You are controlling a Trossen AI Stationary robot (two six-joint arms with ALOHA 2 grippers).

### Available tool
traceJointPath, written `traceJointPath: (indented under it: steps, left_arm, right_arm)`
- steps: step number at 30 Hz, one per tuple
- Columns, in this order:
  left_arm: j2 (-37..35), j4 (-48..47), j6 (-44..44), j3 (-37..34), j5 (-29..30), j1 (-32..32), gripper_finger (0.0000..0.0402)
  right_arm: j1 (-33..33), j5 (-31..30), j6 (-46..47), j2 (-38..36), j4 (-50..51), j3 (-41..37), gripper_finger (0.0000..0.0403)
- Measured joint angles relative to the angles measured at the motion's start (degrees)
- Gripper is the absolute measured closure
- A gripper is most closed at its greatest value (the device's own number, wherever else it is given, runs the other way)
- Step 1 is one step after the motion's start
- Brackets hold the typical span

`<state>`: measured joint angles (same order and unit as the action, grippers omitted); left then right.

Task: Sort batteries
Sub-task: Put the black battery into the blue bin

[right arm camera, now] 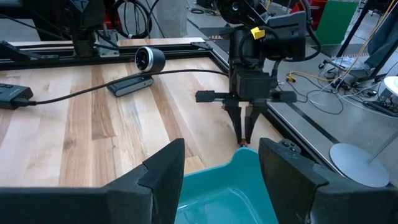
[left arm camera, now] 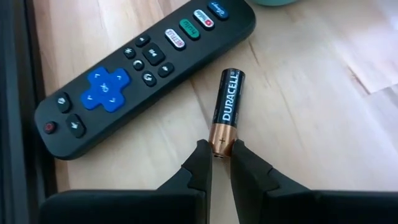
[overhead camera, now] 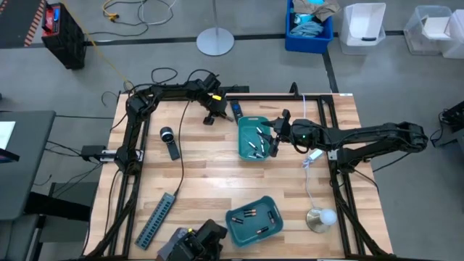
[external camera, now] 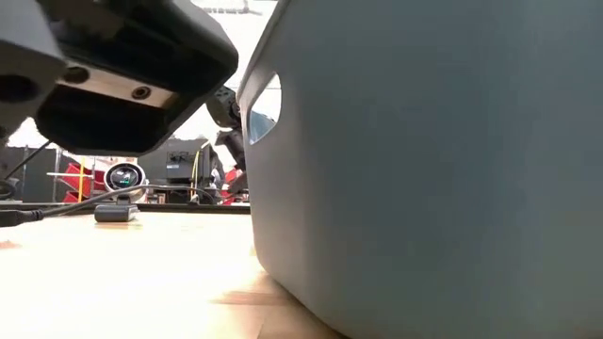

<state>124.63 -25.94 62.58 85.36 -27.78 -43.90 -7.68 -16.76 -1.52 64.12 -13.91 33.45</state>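
Note:
A black-and-copper battery (left arm camera: 227, 102) lies on the wooden table beside a black remote (left arm camera: 143, 68), near the far edge. My left gripper (left arm camera: 221, 150) is shut on the battery's copper end; the right wrist view shows it (right arm camera: 244, 138) pointing down just beyond a teal tray. That tray (overhead camera: 254, 138) holds several batteries (overhead camera: 257, 145). My right gripper (right arm camera: 221, 165) hovers open over the tray's right rim, touching nothing. A second teal tray (overhead camera: 254, 221) with several batteries stands at the near edge. My left gripper pinches the battery's copper end (left arm camera: 222, 134) between its two fingertips (left arm camera: 200, 158). The fingers come slanting down from above, roughly in line with the battery. The battery lies flat on the table, its black end pointing away from the fingers.
A webcam (overhead camera: 168, 138) with its cable lies left of centre on the table. A long grey power strip (overhead camera: 156, 217) lies at the near left, and a small lamp (overhead camera: 321, 217) at the near right. The black frame rail (left arm camera: 15, 112) runs close behind the remote.

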Motion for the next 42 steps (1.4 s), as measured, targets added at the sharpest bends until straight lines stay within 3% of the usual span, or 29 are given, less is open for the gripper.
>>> traceJointPath:
  steps: [10, 21, 25, 32, 36, 42]
  left_arm:
    - [-2.06, -5.74, -0.94, -0.24, 0.60, 0.21, 0.0371]
    - [-2.68, -9.94, -1.99, -0.24, -0.12, 1.83, 0.0401]
    - [-2.68, -10.83, -5.89, -0.22, -0.19, 2.40, 0.0387]
    - [-5.71, -26.13, -14.14, -1.67, -1.51, 4.34, 0.0320]
    - [-10.60, -21.23, -19.90, -8.27, 1.42, 8.47, 0.0319]
    - [-20.40, -5.40, -29.18, -20.00, 2.82, 14.43, 0.0369]
  right_arm:
    - [-0.01, -0.01, -0.04, 0.00, 0.00, 0.00, 0.0182]
    - [-0.01, -0.01, -0.07, 0.00, 0.02, 0.00, 0.0182]
    - [0.00, 0.00, -0.04, 0.00, 0.02, 0.00, 0.0182]
    - [-0.01, 0.00, -0.45, 0.00, 0.08, 0.00, 0.0182]
    - [-0.60, 0.00, -0.92, 0.00, 0.46, 0.00, 0.0182]
    - [-0.61, 0.00, -0.90, -0.01, 1.86, 0.00, 0.0182]
